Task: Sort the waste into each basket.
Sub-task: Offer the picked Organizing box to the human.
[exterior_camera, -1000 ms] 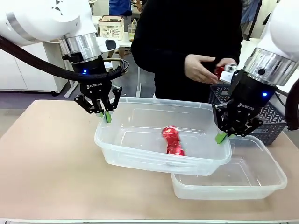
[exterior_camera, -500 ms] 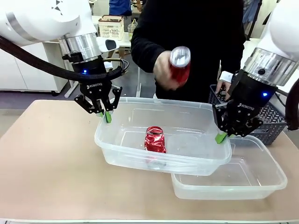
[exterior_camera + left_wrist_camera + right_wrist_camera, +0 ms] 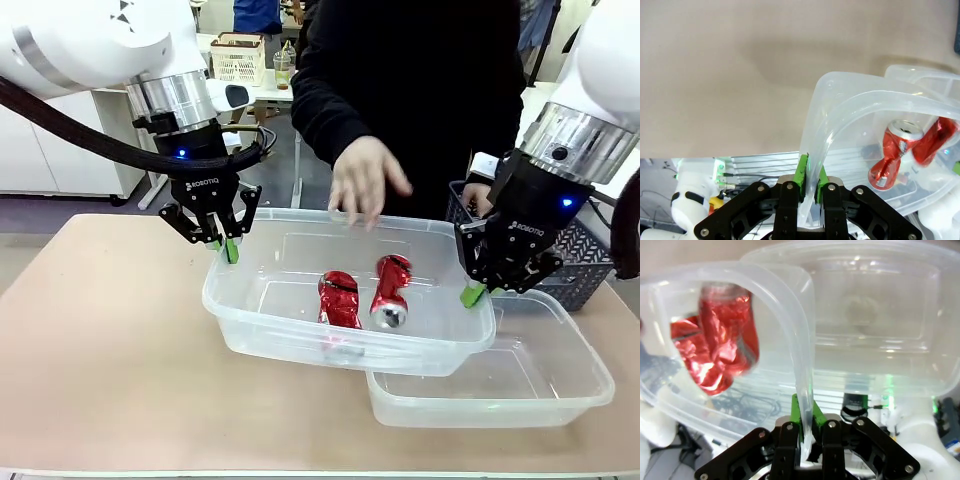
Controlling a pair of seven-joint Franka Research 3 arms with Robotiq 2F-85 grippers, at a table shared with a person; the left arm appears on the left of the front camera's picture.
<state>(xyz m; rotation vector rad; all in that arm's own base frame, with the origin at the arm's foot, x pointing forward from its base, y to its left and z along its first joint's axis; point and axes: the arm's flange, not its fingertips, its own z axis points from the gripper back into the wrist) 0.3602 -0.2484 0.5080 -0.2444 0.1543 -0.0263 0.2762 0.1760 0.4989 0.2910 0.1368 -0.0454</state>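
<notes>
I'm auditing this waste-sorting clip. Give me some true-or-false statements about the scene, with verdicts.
1. The left gripper and right gripper each clamp the rim of the upper clear plastic rectangular tub. True.
2. That tub contains three cans. False: two crushed red metal cans lie in it.
3. The person's hand grips a can. False: it hangs open above the tub.
4. A second clear plastic tub sits partly beneath the upper one. True.
</notes>
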